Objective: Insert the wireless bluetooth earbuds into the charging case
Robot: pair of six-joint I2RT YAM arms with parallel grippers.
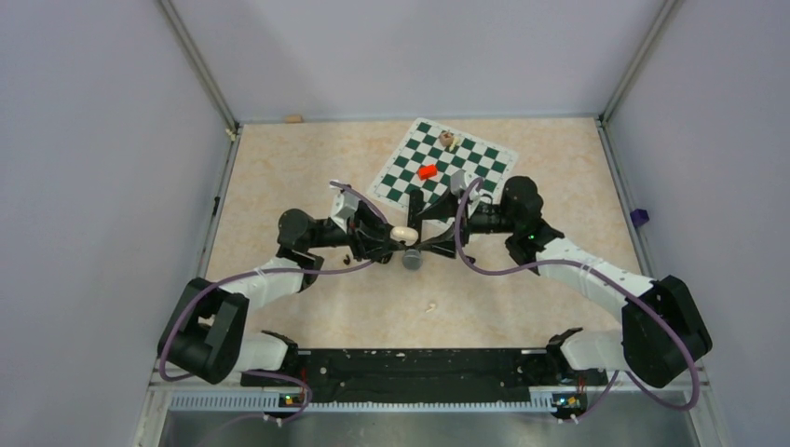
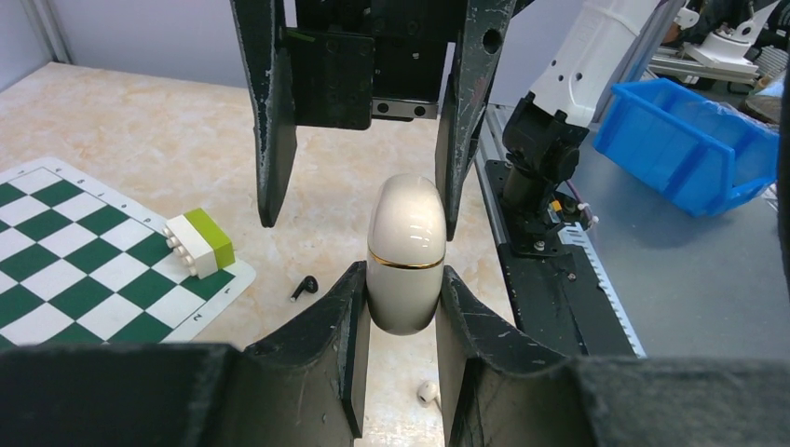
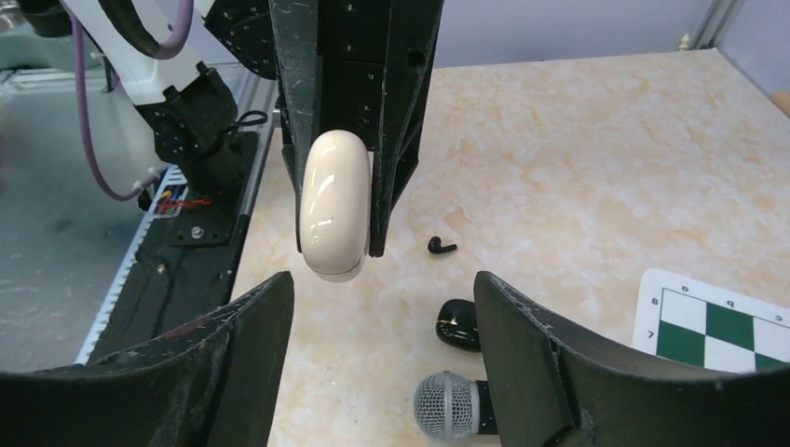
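My left gripper (image 2: pixel 402 284) is shut on an off-white charging case (image 2: pixel 405 247) with a gold seam and holds it above the table; the case also shows in the top view (image 1: pixel 402 233) and the right wrist view (image 3: pixel 333 205). My right gripper (image 3: pixel 382 289) is open and faces the case, its fingers (image 2: pixel 270 140) on either side of the case's far end without touching it. A black earbud (image 2: pixel 303 286) lies on the table and another shows in the right wrist view (image 3: pixel 441 247). An off-white earbud (image 2: pixel 428 391) lies below the case. The other off-white earbud is out of view.
A black case (image 3: pixel 458 324) and a microphone (image 3: pixel 449 403) lie under my right gripper. A chessboard mat (image 1: pixel 470 154) holds a red piece (image 1: pixel 428 171) and a white and yellow-green block (image 2: pixel 199 242). A blue bin (image 2: pixel 685 140) stands off the table.
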